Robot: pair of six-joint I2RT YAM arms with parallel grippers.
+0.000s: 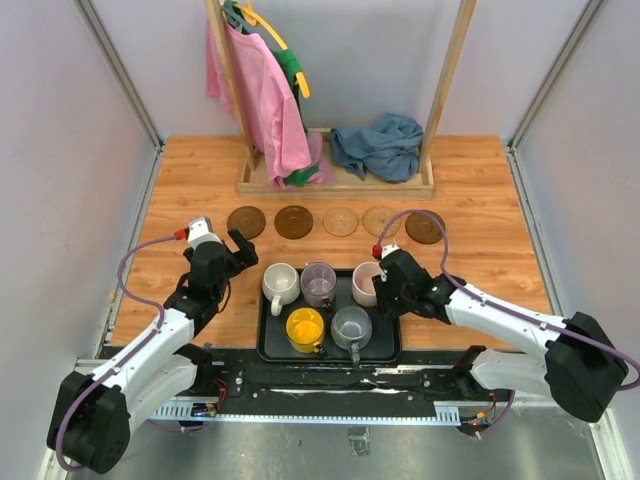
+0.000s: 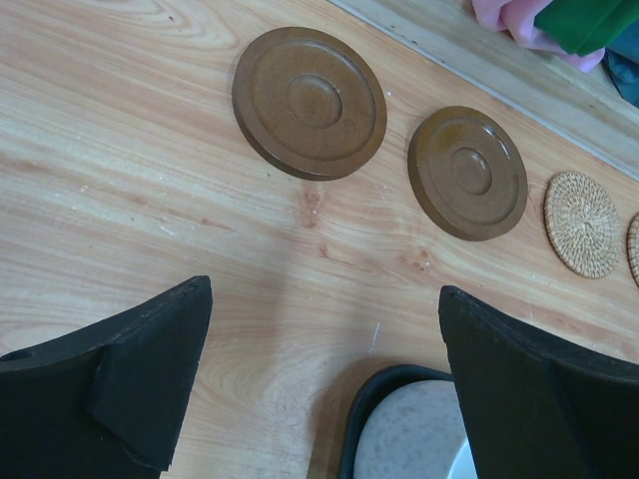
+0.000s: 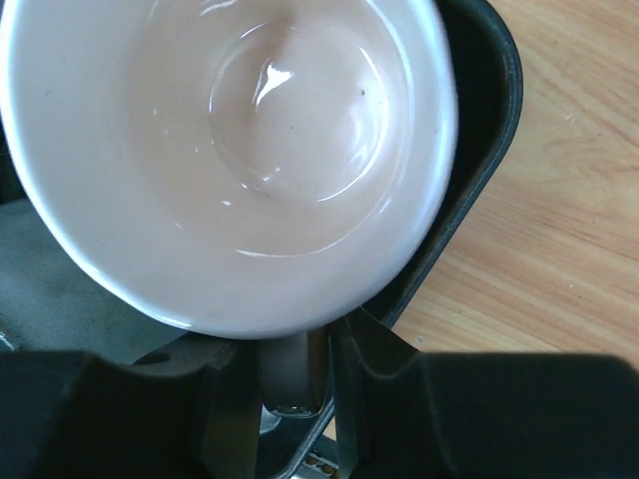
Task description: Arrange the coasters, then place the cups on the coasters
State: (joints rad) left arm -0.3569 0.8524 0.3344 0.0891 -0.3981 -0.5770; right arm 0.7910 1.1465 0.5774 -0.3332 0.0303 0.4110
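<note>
**Top view.** The five coasters (image 1: pixel 340 221) lie in a row across the table (image 1: pixel 480 180), beyond the black tray (image 1: pixel 266 340). None carries a cup. All five cups stand in the tray: the white cup (image 1: pixel 280 283), purple cup (image 1: pixel 318 283) and pink cup (image 1: pixel 367 283) in the far row, and the yellow cup (image 1: pixel 305 328) and grey cup (image 1: pixel 351 325) in the near row. My right gripper (image 1: pixel 383 272) sits at the pink cup's right side. My left gripper (image 1: pixel 238 250) hovers over the wood to the left of the tray.

**Left wrist view.** The left gripper (image 2: pixel 324 289) stands wide, with mostly bare wood between its fingers. Two brown coasters and a woven one lie ahead. A corner of the tray (image 2: pixel 364 399) shows below.

**Right wrist view.** The pink cup (image 3: pixel 230 150) fills the frame, at the right end of the tray (image 3: pixel 479 150). The right gripper (image 3: pixel 297 384) is narrow, with one finger on each side of the handle (image 3: pixel 295 364). I cannot tell whether the pads are pressing on it yet.

**Procedure.** I judge the step in hand to be the grasp of the pink cup.
1. I confirm that both pads bear on the handle before lifting.
2. I raise the cup straight up until its base clears the tray rim, minding the purple cup close beside it.
3. I carry it slowly, because a cup held by its handle may swing.
4. I lower it upright onto the centre of the nearer end coaster (image 1: pixel 425 227).
</note>
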